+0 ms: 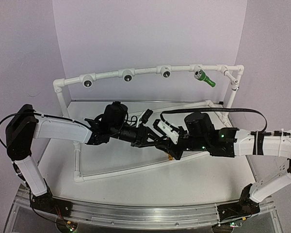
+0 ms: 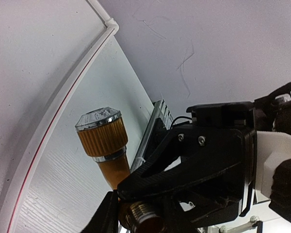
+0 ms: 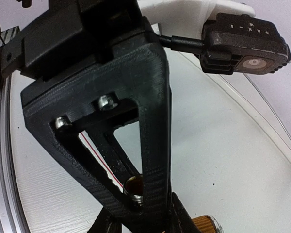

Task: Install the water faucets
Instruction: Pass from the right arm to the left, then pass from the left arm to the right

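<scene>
The yellow-orange faucet [image 1: 170, 156] hangs above the table's middle, between both grippers. In the left wrist view its knurled cap [image 2: 102, 133] points up and its brass threaded end [image 2: 143, 218] points toward the camera. My right gripper [image 1: 173, 145] is shut on it near the thread, one finger [image 2: 184, 165] lying across it. My left gripper [image 1: 156, 140] is closed on the same faucet, and its finger [image 3: 150, 121] covers the threaded end [image 3: 136, 187]. The green faucet [image 1: 204, 77] sits in the right socket of the white pipe frame [image 1: 145, 71].
Three dark round sockets [image 1: 128, 76] along the frame's top bar hold nothing. The frame's lower white tubes [image 1: 136, 170] curve across the table under both arms. The left wrist camera housing [image 3: 245, 48] is close to the right wrist. An aluminium rail [image 1: 136, 213] runs along the near edge.
</scene>
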Robot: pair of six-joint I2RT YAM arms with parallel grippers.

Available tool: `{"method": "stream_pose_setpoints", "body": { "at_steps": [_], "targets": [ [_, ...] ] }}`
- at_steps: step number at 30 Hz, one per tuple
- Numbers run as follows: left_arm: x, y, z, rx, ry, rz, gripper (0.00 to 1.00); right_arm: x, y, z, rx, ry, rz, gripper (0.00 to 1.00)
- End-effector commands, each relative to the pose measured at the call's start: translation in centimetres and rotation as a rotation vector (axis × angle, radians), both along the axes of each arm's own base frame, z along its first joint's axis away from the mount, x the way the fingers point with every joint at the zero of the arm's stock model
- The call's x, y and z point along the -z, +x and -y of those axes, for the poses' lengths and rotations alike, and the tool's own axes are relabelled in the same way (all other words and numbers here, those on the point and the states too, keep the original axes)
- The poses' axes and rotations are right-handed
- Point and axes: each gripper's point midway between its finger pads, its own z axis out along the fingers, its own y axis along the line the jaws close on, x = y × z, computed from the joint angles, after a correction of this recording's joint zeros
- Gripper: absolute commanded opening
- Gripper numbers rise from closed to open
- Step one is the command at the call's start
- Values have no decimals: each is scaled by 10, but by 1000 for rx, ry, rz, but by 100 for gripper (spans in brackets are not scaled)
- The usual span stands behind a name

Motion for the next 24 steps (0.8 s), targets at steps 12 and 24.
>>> {"method": "stream_pose_setpoints", "body": {
  "at_steps": [12, 24],
  "targets": [
    [-122, -32, -60, 43, -338, 522, 0, -84, -18, 39, 289, 434, -287, 98],
    [-177, -68, -80, 135, -563, 524, 0, -157, -53, -6, -69, 681, -551, 83]
  ]
}}
